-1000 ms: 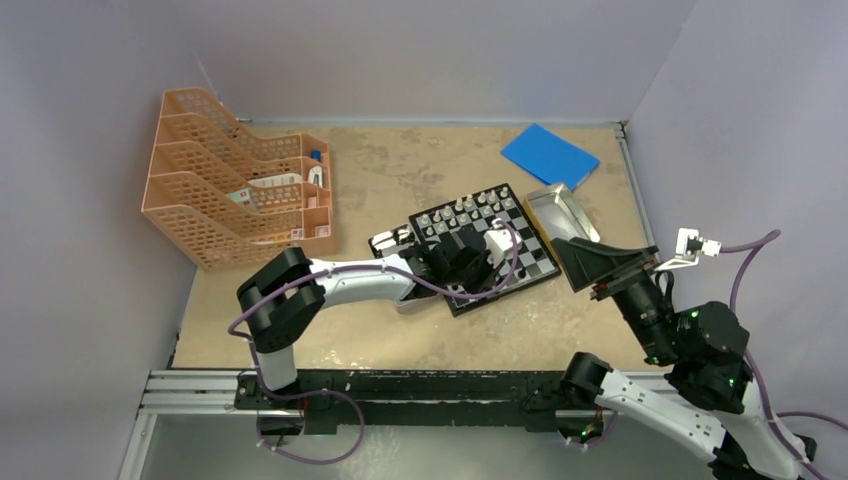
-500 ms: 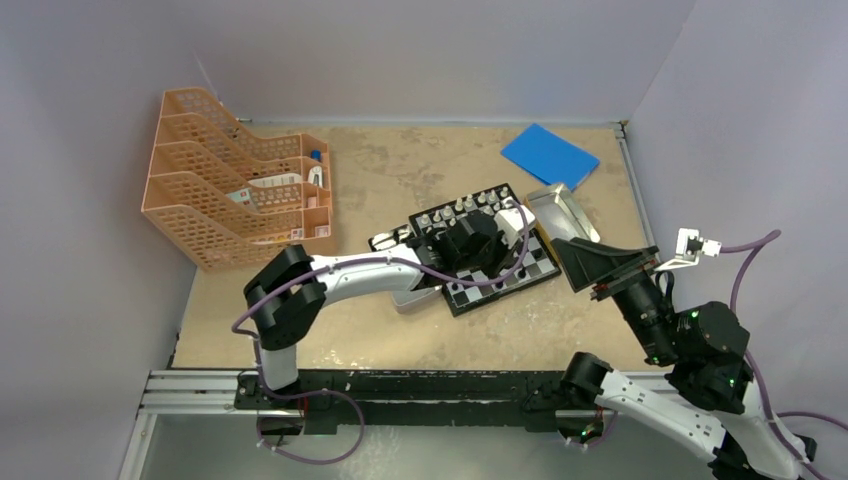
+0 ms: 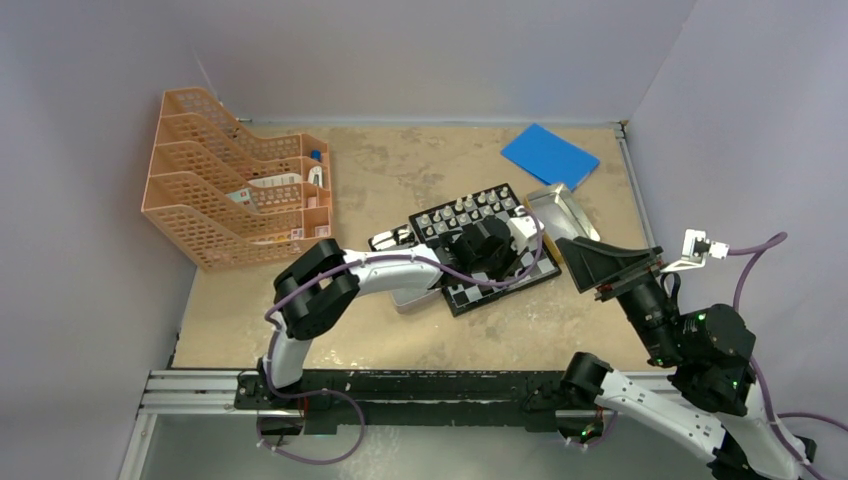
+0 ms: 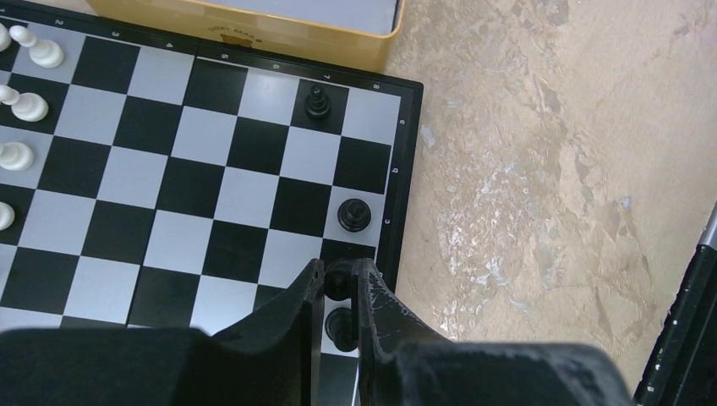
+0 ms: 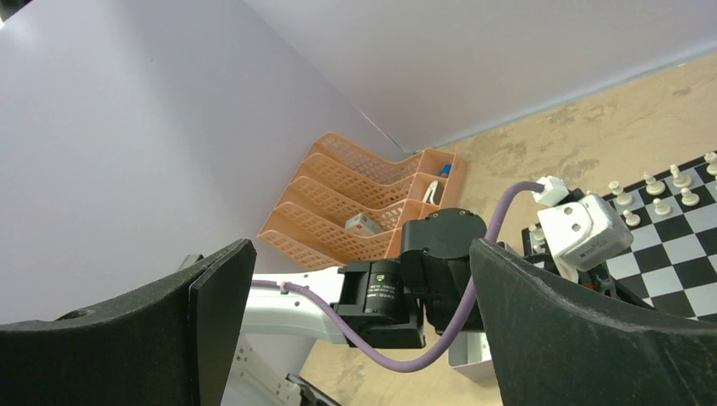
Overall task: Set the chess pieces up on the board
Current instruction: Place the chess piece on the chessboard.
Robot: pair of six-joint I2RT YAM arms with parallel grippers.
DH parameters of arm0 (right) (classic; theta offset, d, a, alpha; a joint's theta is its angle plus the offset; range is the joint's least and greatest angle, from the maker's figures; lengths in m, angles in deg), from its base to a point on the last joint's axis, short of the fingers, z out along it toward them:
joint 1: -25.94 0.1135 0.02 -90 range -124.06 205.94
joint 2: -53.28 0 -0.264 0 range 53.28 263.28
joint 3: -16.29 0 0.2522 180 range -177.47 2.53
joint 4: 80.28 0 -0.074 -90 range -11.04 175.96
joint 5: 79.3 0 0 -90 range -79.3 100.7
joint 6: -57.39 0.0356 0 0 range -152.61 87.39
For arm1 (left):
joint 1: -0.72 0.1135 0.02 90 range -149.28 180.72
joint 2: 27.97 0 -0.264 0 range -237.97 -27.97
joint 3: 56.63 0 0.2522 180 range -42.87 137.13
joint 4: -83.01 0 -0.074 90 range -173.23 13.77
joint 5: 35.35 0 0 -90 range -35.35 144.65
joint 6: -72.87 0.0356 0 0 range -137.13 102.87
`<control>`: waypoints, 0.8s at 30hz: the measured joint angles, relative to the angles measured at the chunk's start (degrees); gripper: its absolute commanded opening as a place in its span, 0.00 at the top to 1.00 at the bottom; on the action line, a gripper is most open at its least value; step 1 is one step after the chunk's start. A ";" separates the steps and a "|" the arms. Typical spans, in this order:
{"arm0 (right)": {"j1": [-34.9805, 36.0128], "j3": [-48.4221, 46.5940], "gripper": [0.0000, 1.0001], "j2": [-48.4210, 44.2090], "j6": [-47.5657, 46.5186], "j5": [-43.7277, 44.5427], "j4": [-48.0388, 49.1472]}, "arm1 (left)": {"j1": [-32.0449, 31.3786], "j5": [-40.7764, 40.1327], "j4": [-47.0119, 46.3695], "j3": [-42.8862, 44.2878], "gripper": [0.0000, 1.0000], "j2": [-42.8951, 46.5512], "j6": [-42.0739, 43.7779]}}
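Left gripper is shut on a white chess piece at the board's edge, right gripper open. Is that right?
No: the chess piece in the left gripper is black, not white, as the left wrist view shows. It is at the board edge, and the right gripper is open.

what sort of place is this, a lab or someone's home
Probably a robotics lab cell, not a home: a left arm and right arm bolted to a metal rail, plain panels walling in the worn table, and staged props, the board and an orange file rack.
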 measured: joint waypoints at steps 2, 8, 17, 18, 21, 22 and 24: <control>0.00 0.00 0.01 0.00 -0.02 0.00 0.07 | 0.00 0.31 -0.02 0.22 0.99 -0.46 0.04; 0.00 0.02 0.01 -0.02 -0.02 0.00 0.22 | 0.00 0.96 -0.04 0.90 0.98 -1.31 0.90; 0.00 0.02 0.01 -0.17 -0.04 0.00 0.66 | 0.00 1.86 0.00 0.92 0.96 -2.97 0.94; 0.00 0.02 0.01 -0.17 -0.04 0.00 0.66 | 0.00 1.86 0.02 0.92 0.96 -3.10 0.94; 0.00 0.02 0.01 -0.20 -0.04 0.00 0.66 | 0.00 1.88 0.02 0.94 0.95 -3.19 0.98; 0.00 0.02 0.01 -0.22 -0.04 0.00 0.66 | -0.02 1.88 0.00 0.94 0.95 -3.19 0.98; 0.00 0.02 0.01 -0.22 -0.04 0.00 0.68 | -0.02 1.88 0.00 1.05 0.95 -3.19 1.03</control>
